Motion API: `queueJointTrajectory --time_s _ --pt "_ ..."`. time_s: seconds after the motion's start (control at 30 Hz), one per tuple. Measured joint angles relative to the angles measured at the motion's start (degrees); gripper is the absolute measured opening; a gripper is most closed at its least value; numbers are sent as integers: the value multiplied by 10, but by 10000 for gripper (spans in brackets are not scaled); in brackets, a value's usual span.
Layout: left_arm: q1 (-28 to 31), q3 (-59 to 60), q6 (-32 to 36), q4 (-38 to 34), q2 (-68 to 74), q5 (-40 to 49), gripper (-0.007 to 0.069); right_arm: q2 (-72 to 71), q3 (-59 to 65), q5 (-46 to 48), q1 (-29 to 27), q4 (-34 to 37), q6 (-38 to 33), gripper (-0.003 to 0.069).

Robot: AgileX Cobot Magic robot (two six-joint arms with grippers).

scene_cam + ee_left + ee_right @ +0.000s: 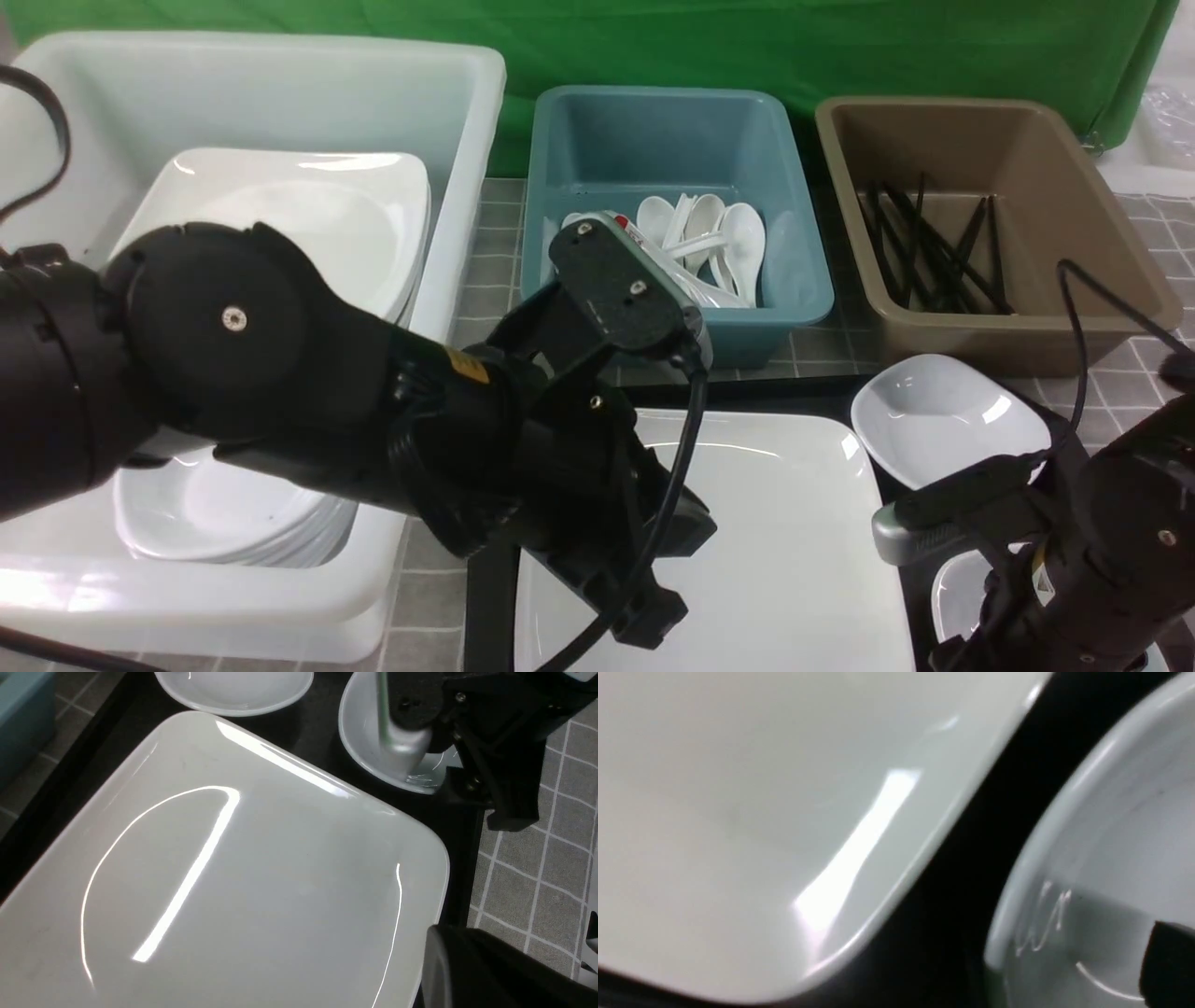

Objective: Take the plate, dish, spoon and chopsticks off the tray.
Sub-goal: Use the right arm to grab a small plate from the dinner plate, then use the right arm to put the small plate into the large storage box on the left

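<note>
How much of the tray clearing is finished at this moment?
Looks done: chopsticks lie in the brown tub, spoons in the teal tub. In hand: the right gripper straddles the rim of the near dish. Still to do: the plate, near dish and far dish sit on the tray.

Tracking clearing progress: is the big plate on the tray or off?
On: the plate lies flat with black tray showing around its edges.

large white plastic tub (471,140) holds stacked white plates (308,215); beside it, teal plastic tub (653,140) with plain white soup spoons (742,238), then brown plastic tub (934,149), on grey tiled desk (490,271).
</note>
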Motion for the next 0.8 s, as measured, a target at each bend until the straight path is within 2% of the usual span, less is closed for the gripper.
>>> queueJointTrajectory --time_s 0.03,0.17,0.2,0.37,0.47,0.5,0.57,0.63,0.67,0.77,0.8 --pt "0 0 0 0 0 0 9 1 0 0 0 -2 1 496" --pt "0 0 -5 3 0 -1 9 8 -2 -11 9 -12 0 267" --pt "0 0 -7 3 0 -2 9 5 -6 -14 13 -17 -4 239" --pt "0 0 -14 4 0 -16 9 -18 -28 19 13 -16 -6 206" --pt "2 -4 -24 7 0 -36 9 -54 -57 55 13 -19 -4 137" --pt "7 -13 -38 13 0 -37 9 -77 -74 72 13 -20 -3 94" --pt "25 -39 -75 28 -1 -35 9 -116 -105 88 12 -9 0 69" --pt "50 -65 -111 45 -5 -26 9 -145 -131 91 12 -6 3 68" --pt "83 -93 -144 66 -12 -13 9 -168 -170 91 12 -3 2 68" --pt "135 -123 -177 93 -28 10 9 -181 -219 90 12 23 -14 68" --pt "188 -138 -200 109 -44 31 9 -178 -260 85 12 63 -42 68"
